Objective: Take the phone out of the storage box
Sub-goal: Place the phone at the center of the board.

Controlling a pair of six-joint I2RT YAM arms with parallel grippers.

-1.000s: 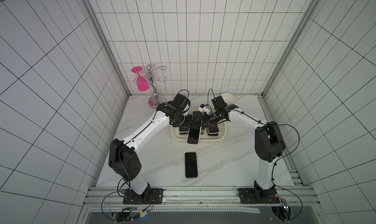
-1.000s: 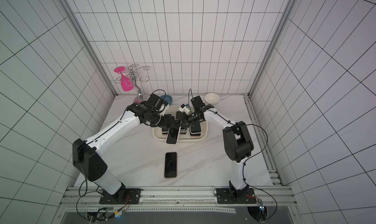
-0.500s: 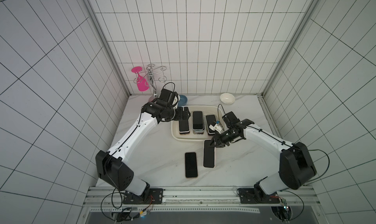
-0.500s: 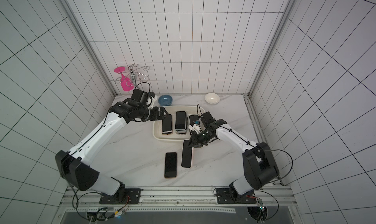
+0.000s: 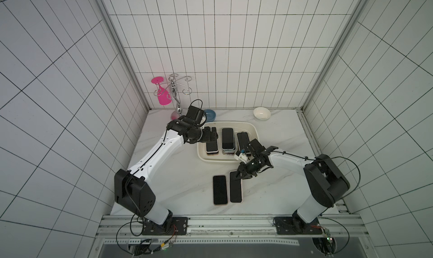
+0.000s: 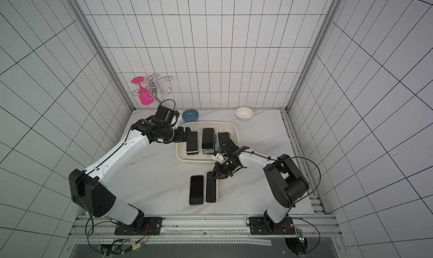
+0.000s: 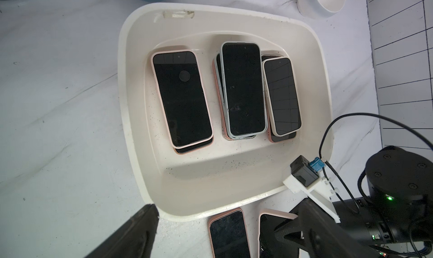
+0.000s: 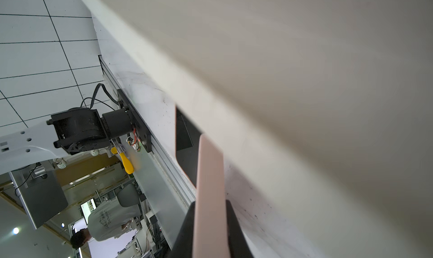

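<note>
The storage box (image 5: 254, 131) stood at the far centre of the table (image 5: 187, 179), just in front of the blue bowl (image 5: 210, 115) and the white bowl (image 5: 262, 113). It contained three phone stacks (image 7: 243, 88), side by side, screens up. The left gripper (image 5: 213, 137) hung over the left stack with its jaws wide apart, holding nothing. The right gripper (image 5: 239, 174) was outside the box, just in front of its near right corner, clamped on the far end of a pink-cased phone (image 5: 235, 190). The right wrist view showed the case edge pinched between both fingers (image 8: 236, 235). This phone lay screen up along the table, out of the box. Whether it rested fully on the surface could not be determined. A second phone (image 5: 220, 190) lay flat just to its left, parallel to it
</note>
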